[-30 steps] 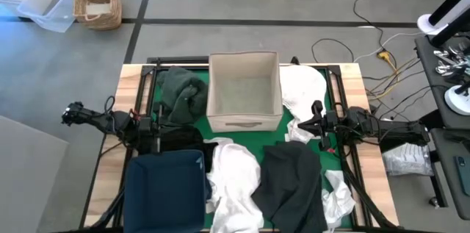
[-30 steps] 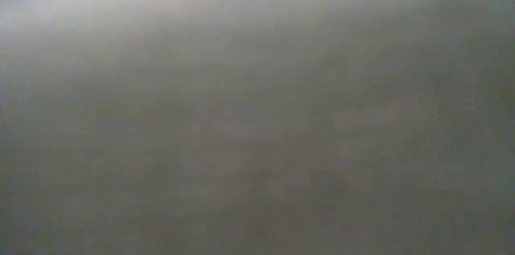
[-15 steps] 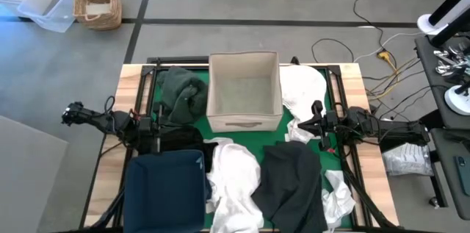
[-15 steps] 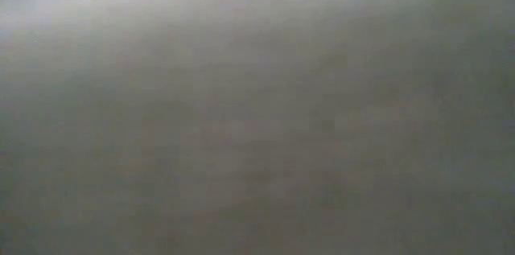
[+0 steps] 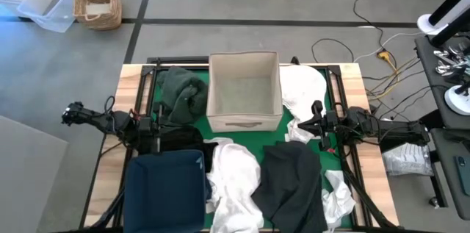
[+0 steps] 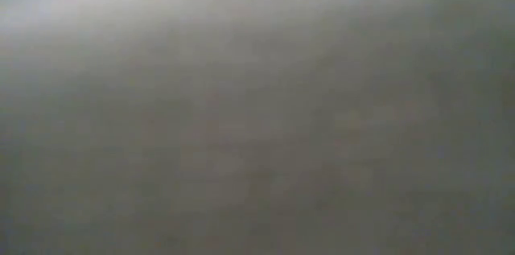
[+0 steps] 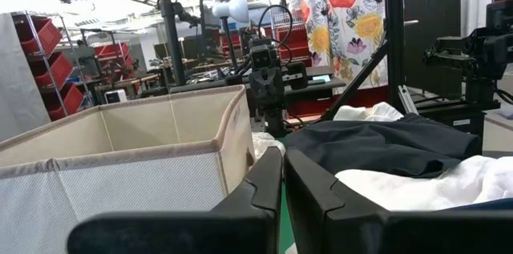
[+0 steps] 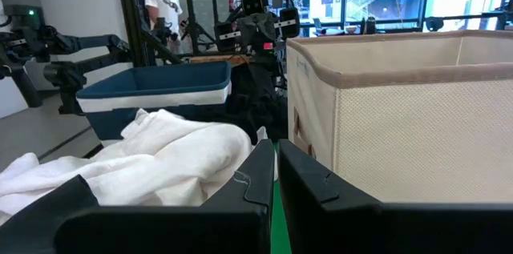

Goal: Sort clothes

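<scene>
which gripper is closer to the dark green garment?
Left. The left gripper sits right beside the dark green garment; the right gripper is across the beige box.

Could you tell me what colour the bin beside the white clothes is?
Navy blue bin; clearest in the high view.

High view straight down on whole tabletop (image 5: 360,79), low view only grey blur, both wrist views low and level, facing each other across it, both sharing beige box (image 7: 120,158) close by
</scene>
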Robot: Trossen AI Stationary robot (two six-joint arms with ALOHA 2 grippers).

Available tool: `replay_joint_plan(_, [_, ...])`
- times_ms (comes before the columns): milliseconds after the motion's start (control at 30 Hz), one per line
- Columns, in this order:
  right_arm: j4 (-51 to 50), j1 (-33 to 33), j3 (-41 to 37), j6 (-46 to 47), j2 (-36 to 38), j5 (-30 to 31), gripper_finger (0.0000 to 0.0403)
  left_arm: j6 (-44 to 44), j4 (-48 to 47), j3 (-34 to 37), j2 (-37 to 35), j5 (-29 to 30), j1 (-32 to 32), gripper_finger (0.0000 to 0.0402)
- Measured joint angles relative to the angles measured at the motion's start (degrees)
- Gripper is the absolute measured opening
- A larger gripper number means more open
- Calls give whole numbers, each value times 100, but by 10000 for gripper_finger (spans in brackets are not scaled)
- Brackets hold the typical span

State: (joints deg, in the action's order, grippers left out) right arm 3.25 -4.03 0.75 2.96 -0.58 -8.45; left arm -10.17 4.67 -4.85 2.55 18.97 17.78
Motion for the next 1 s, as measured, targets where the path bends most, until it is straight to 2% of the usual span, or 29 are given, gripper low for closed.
replay_joint_plan(700, [-1, 0, 0, 1, 0, -2, 13, -83, 148, 5, -2, -1, 0, 0])
replay_joint_plan(933, [4, 0, 0, -6, 0, -1, 13, 227, 404, 5, 0, -3, 0, 0])
replay_joint_plan(1000, [6, -1, 0, 0, 0, -1, 13, 629, 463, 5, -2, -5, 0, 0])
